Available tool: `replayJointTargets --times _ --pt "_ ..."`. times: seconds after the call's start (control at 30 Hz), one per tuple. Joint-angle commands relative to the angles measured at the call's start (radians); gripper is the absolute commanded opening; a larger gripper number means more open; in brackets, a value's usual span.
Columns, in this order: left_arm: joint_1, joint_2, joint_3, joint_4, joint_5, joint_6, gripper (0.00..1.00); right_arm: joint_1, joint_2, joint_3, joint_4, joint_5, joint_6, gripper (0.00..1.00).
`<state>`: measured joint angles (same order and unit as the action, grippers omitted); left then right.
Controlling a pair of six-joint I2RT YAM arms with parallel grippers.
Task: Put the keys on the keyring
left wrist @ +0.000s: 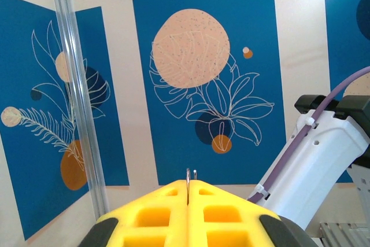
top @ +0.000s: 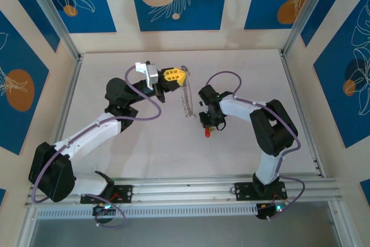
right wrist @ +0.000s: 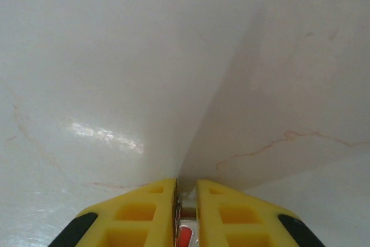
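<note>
While the left gripper (top: 182, 74) pinches the top of the keyring (top: 185, 99), its chain trails toward the middle of the table (top: 248, 73). Near the chain's lower end, the right gripper (top: 206, 129) points downward, its fingers still open around the red key (top: 206, 135).

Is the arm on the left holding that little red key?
No, the red key sits between the right gripper's open fingers, while the left gripper pinches the chain.

White link shells (top: 87, 133) join black joint housings (top: 52, 174), trailed by looping purple cables (top: 226, 73). The left tool (left wrist: 189, 184) and right tool (right wrist: 186, 182) have yellow fingers (left wrist: 150, 218) with square recesses. Green base lights (top: 279, 207) glow at 6 o'clock.
</note>
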<state>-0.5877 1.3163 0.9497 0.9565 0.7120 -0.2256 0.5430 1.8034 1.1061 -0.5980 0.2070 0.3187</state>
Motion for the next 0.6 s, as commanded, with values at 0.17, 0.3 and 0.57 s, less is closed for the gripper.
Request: replayJointTargets --times 0.17,0.3,0.57 --pt "-0.011 -0.026 0.001 0.042 -0.007 0.018 0.00 0.003 -0.049 0.000 -0.046 0.025 0.008 0.18" --pt "-0.011 -0.026 0.001 0.044 -0.008 0.017 0.00 0.003 -0.051 0.000 -0.046 0.024 0.007 0.18" --pt "-0.011 -0.028 -0.002 0.046 -0.008 0.015 0.00 0.003 -0.042 0.000 -0.040 0.014 0.006 0.17"
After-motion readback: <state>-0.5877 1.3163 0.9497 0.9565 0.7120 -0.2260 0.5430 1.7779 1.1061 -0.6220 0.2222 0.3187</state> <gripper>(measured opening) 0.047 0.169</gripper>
